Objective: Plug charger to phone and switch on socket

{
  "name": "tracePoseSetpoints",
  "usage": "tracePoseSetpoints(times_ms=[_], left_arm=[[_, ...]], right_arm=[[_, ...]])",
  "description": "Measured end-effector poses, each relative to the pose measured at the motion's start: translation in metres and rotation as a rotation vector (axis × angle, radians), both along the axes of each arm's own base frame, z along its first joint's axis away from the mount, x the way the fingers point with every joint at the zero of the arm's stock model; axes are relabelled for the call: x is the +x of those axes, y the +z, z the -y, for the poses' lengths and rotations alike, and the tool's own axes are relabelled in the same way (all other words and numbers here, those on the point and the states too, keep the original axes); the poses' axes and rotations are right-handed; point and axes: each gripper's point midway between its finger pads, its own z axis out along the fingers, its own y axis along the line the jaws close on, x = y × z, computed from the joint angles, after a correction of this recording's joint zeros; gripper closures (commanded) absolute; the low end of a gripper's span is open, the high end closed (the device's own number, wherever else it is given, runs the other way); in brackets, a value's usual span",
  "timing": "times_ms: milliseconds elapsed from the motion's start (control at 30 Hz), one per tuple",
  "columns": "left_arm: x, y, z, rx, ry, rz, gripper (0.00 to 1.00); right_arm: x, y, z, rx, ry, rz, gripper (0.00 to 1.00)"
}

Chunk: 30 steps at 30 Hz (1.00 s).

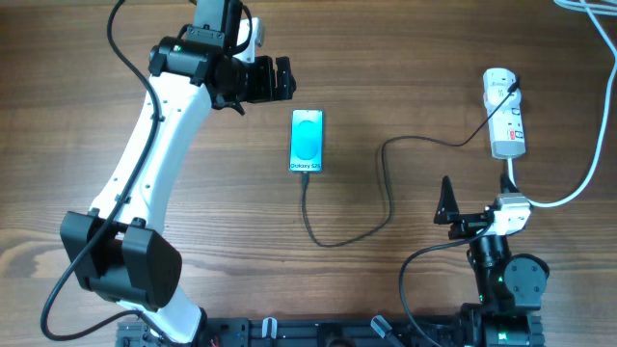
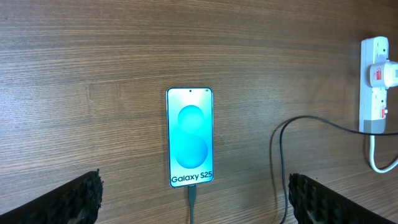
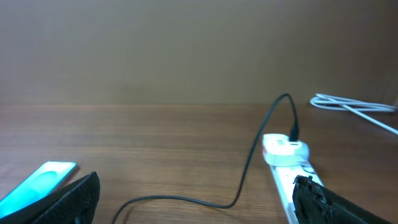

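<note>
The phone [image 1: 307,141] lies flat mid-table with its cyan screen lit. It also shows in the left wrist view [image 2: 190,137] and at the right wrist view's left edge [image 3: 37,180]. The charger cable [image 1: 333,241] has its plug tip in the phone's near end [image 2: 192,198]. It loops right and up to a white adapter [image 3: 285,147] plugged into the socket [image 1: 505,125]. The socket's red-marked switch [image 2: 377,74] shows, but its position is unclear. My left gripper [image 1: 280,79] is open and empty, above and left of the phone. My right gripper [image 1: 465,206] is open and empty, near the socket's near end.
The socket's thick white cable [image 1: 578,193] curves from its near end past my right wrist and runs off the far right, and it also shows in the right wrist view [image 3: 354,106]. The arm bases stand along the front edge.
</note>
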Motion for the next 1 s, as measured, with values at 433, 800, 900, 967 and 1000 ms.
tracePoseSetpoints(times_ms=[433,800,900,967,1000], left_arm=[[-0.0001,0.0,0.0,0.0,0.0,0.0,0.0],[-0.0001,0.0,0.0,0.0,0.0,0.0,0.0],[0.0,0.0,0.0,0.0,0.0,0.0,0.0],[0.0,0.0,0.0,0.0,0.0,0.0,0.0],[0.0,0.0,0.0,0.0,0.0,0.0,0.0]], right_arm=[[0.0001,-0.0001,0.0008,-0.008,-0.007,0.0,0.0],[0.0001,-0.0001,0.0008,-0.008,-0.007,0.0,0.0],[0.0001,-0.0001,0.0008,-0.008,-0.007,0.0,0.0],[0.0001,0.0,0.0008,-0.008,-0.007,0.0,0.0],[0.0001,0.0,0.0008,-0.008,-0.007,0.0,0.0]])
